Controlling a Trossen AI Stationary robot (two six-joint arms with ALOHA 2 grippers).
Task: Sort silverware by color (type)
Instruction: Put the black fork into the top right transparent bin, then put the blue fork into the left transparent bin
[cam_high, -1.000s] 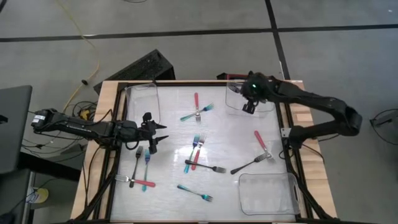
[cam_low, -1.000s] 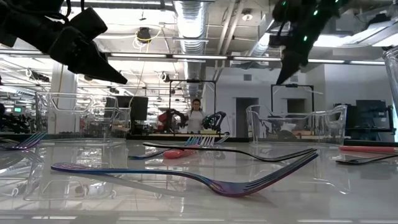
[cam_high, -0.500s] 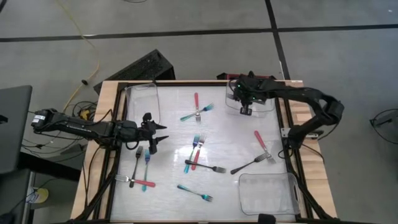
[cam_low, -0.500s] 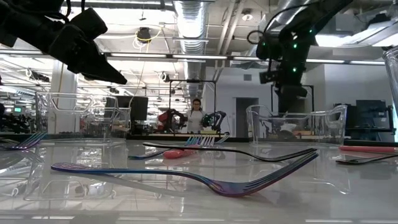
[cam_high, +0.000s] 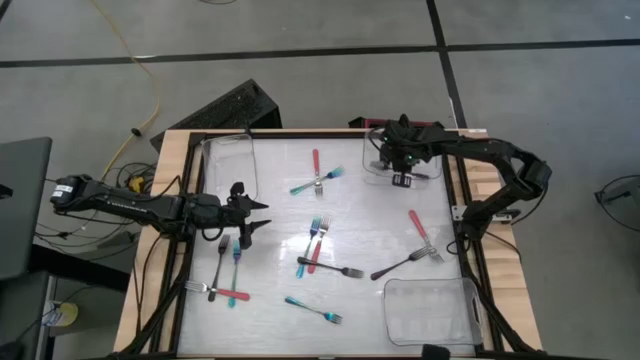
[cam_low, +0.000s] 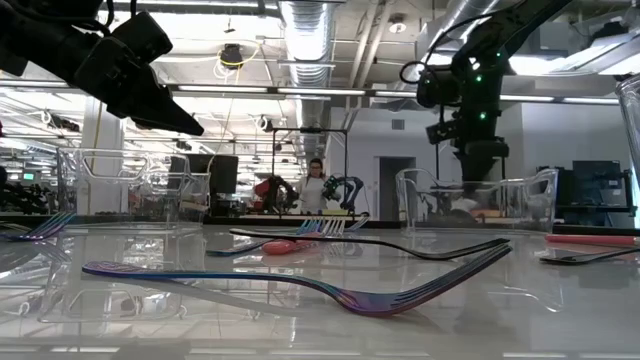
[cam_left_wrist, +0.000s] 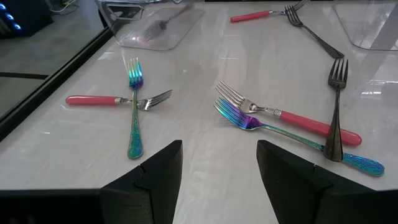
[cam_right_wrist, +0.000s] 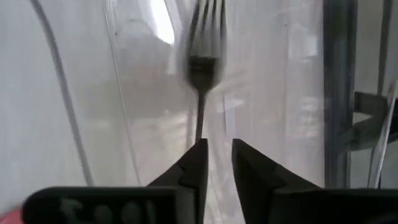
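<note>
My right gripper (cam_right_wrist: 219, 163) points down into the clear far-right tray (cam_high: 376, 168), its fingers a little apart. A black fork (cam_right_wrist: 202, 68) shows blurred just past them, tines away, handle end by one fingertip (cam_right_wrist: 198, 155); whether they touch, I cannot tell. My left gripper (cam_left_wrist: 219, 149) hovers open over the table's left part (cam_high: 258, 216), above crossed forks: a red one (cam_left_wrist: 93, 100) under a blue one (cam_left_wrist: 134, 118), and a red (cam_left_wrist: 311, 123), a blue (cam_left_wrist: 292, 134) and a black fork (cam_left_wrist: 336, 112).
More forks lie flat on the table: a red (cam_high: 316, 162) and a teal one (cam_high: 305, 186) far, a red (cam_high: 420, 228) and a black one (cam_high: 400, 265) right, a blue one (cam_high: 315, 311) near. Clear trays stand far left (cam_high: 228, 165) and near right (cam_high: 430, 310).
My right gripper has turned from a slant to pointing straight down and has sunk toward the far-right tray. The left arm has kept still.
</note>
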